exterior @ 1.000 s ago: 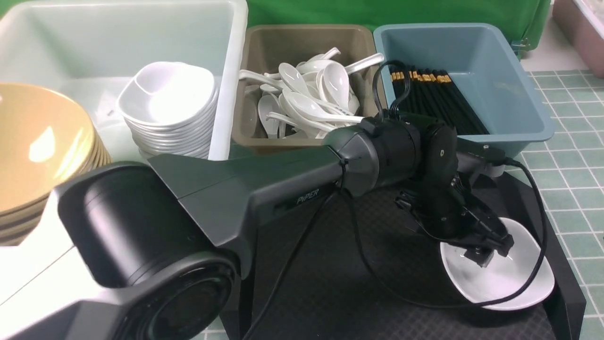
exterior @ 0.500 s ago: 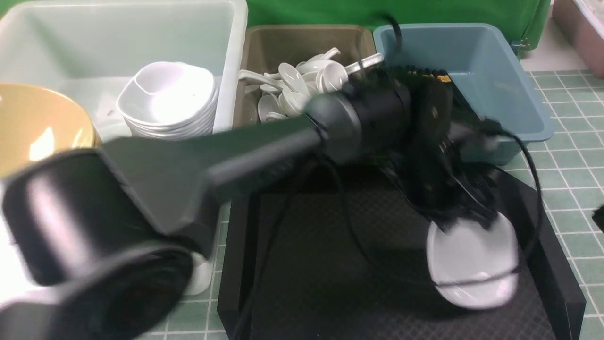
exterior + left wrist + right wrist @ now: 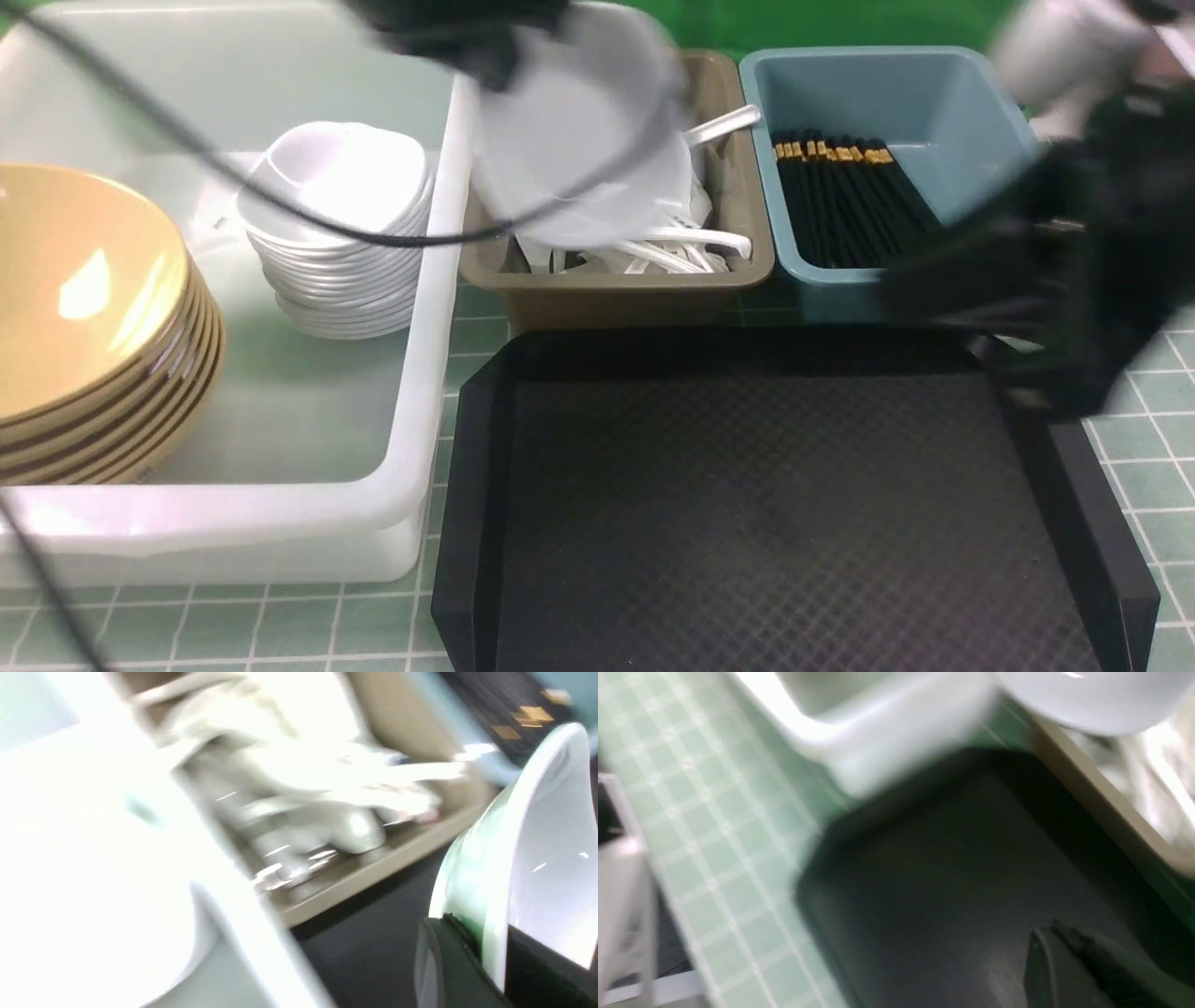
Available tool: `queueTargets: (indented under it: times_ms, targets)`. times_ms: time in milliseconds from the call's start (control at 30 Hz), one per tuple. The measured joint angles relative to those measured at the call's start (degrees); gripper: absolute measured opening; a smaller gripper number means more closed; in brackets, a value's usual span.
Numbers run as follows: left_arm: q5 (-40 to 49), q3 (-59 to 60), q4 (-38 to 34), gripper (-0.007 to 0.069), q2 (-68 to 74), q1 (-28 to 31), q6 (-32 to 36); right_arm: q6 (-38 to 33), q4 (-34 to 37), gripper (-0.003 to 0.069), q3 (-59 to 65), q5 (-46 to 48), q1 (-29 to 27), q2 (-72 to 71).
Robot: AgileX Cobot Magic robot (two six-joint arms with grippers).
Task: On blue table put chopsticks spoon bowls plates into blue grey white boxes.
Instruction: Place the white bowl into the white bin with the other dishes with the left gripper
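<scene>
My left gripper [image 3: 490, 947] is shut on the rim of a white plate [image 3: 579, 121], which hangs tilted and blurred above the grey box [image 3: 616, 289] beside the white box [image 3: 411, 392]. In that white box stand a stack of plates [image 3: 341, 233] and a stack of tan bowls [image 3: 84, 299]. Black chopsticks [image 3: 850, 201] lie in the blue box [image 3: 943, 103]. My right gripper [image 3: 1048, 940] is shut and empty above the black tray [image 3: 952, 896]. The spoons are in view. The blue table [image 3: 1139, 485] shows around the boxes.
Plain white soup spoons [image 3: 681, 247] fill the grey box under the held plate. The black tray [image 3: 766, 504] sits in front of the boxes with nothing on it. My right arm [image 3: 1074, 261] is a dark blur over the tray's right corner and the blue box.
My left gripper closed on the plate on the tray, lifted it and swung it up and left over the grey box. The right arm came into view at the right.
</scene>
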Motion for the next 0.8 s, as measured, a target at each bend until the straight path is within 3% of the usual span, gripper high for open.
queueTargets:
  times_ms: [233,400,800]
  targets:
    - [-9.7,14.9,-1.2,0.0006,-8.2,14.9,0.2,-0.4,-1.2,0.0067,-12.0,0.0,11.4,13.2]
    - [-18.2,19.1,-6.2,0.0006,-6.1,21.8,-0.1,-0.4,-2.3,0.0068,-16.1,1.8,12.4,18.9]
    - [-29.7,19.5,-13.1,0.0008,5.9,23.1,4.3,1.7,-9.3,0.0068,-16.7,4.2,12.4,20.0]
